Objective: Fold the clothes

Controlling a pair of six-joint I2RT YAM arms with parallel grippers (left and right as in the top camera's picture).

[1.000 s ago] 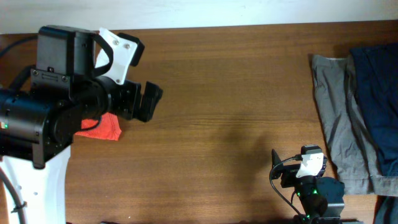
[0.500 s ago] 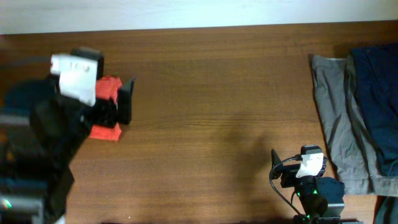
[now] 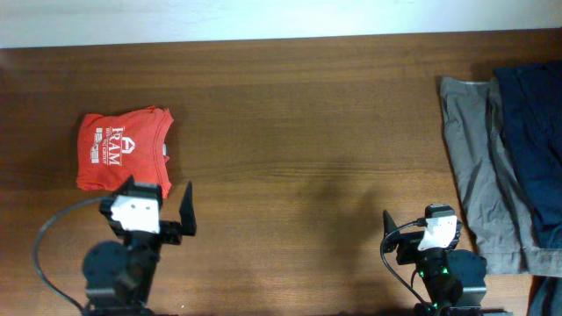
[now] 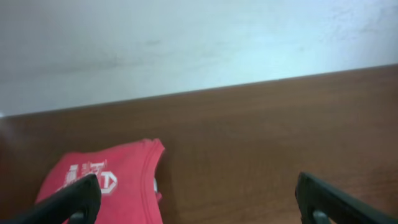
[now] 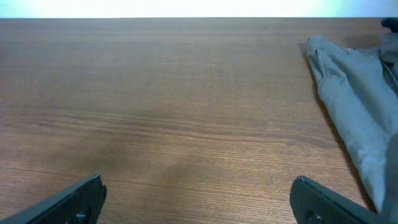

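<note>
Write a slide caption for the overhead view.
Folded orange-red T-shirt at left, grey garment and navy garment at right, left claw and right claw open at the near table edge.

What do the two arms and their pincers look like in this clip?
Both arms are black, each with a white block behind the pincer. The left pincer and right pincer have dark, flat fingers. A black cable loops from the left arm; the right arm shows a green light.
</note>
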